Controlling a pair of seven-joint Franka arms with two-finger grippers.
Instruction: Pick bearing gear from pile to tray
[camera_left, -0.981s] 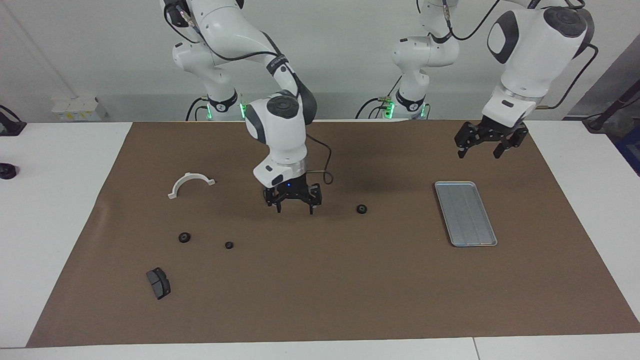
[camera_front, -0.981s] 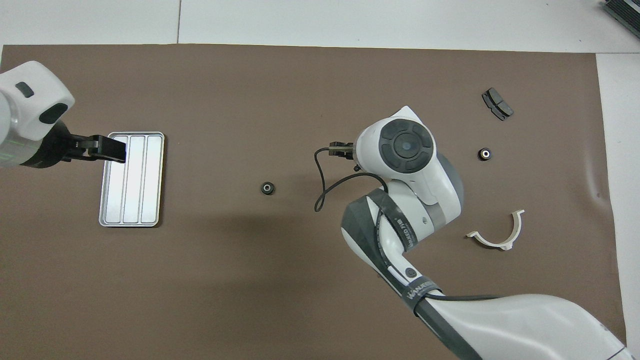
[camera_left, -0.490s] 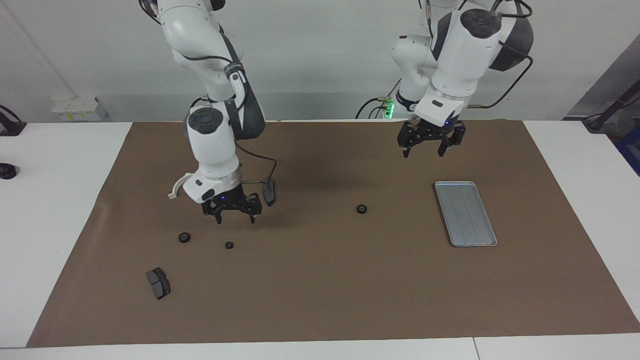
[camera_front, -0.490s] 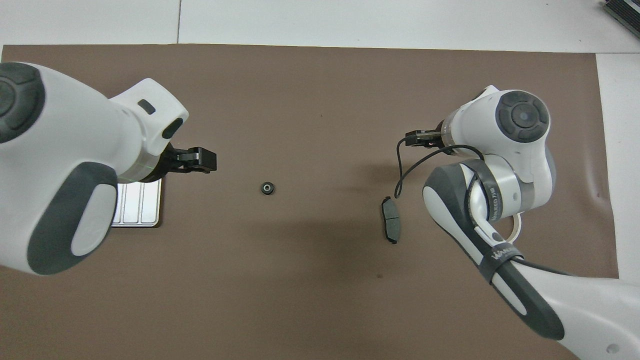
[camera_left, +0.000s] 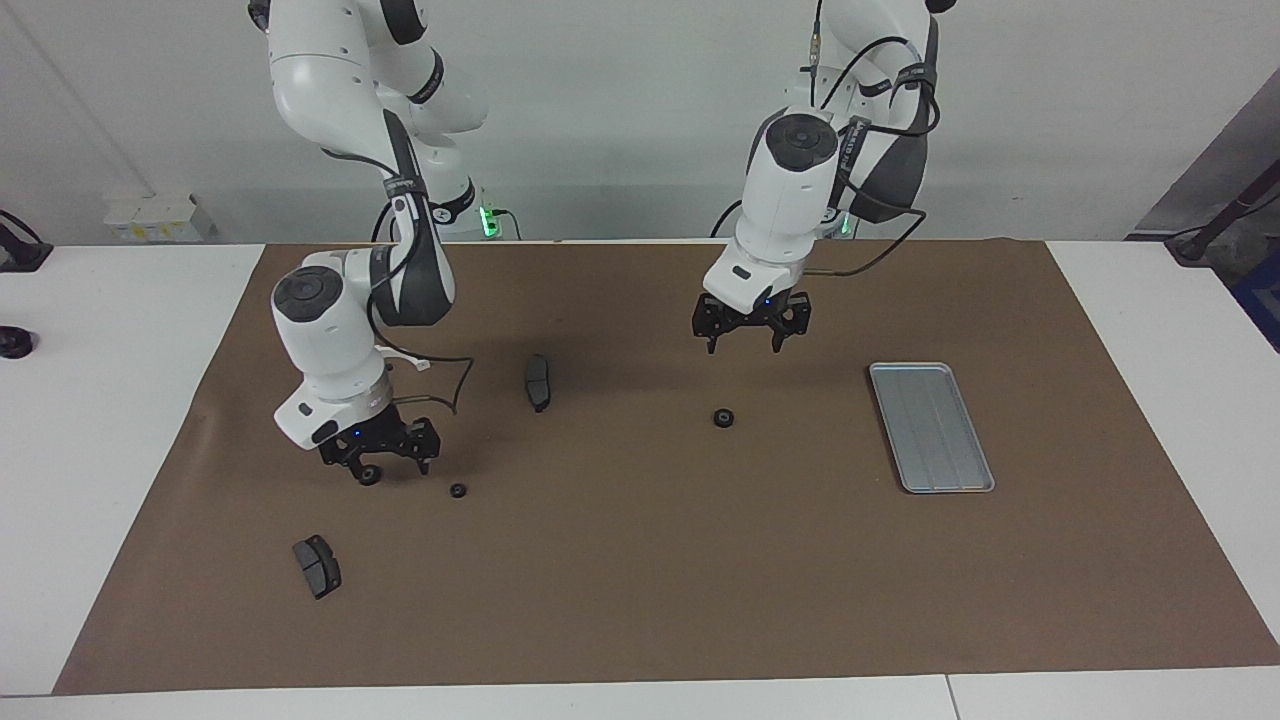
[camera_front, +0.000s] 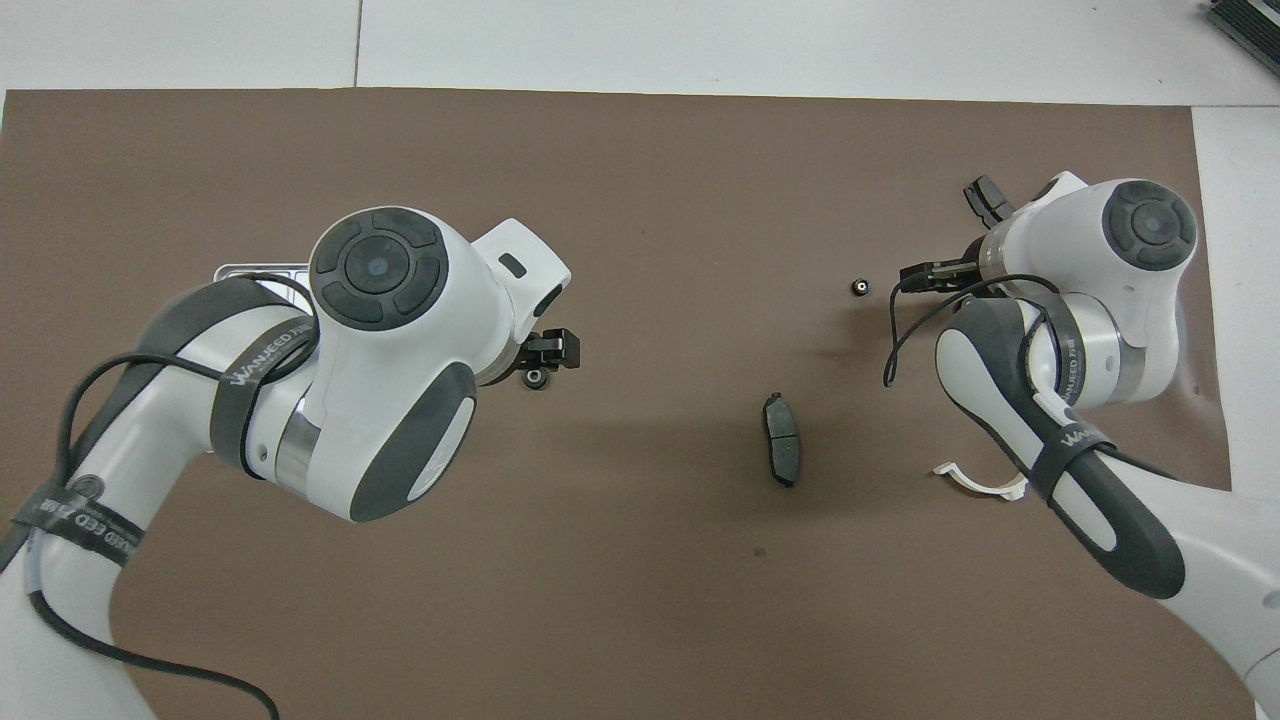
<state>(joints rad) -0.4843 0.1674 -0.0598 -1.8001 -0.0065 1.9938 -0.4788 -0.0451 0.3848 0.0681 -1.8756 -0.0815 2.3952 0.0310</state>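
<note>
Three small black gears lie on the brown mat. My right gripper (camera_left: 378, 464) is open and a little above the mat, with one gear (camera_left: 369, 474) just beside its fingers. A second gear (camera_left: 458, 490) lies beside it, toward the table's middle, and shows in the overhead view (camera_front: 858, 289). My left gripper (camera_left: 748, 336) is open and empty in the air over the third gear (camera_left: 722, 418), which also shows in the overhead view (camera_front: 537, 378). The silver tray (camera_left: 930, 427) lies toward the left arm's end, with nothing in it. In the overhead view my left arm hides most of the tray (camera_front: 250, 270).
One dark grey pad (camera_left: 537, 381) lies near the mat's middle, another (camera_left: 317, 566) farther from the robots at the right arm's end. The white half-ring bracket (camera_front: 980, 482) is partly hidden by my right arm. The right arm's cable hangs near the first pad.
My right gripper has moved toward its own end of the table and come down near a gear. My left gripper has swung from beside the tray to over the lone gear.
</note>
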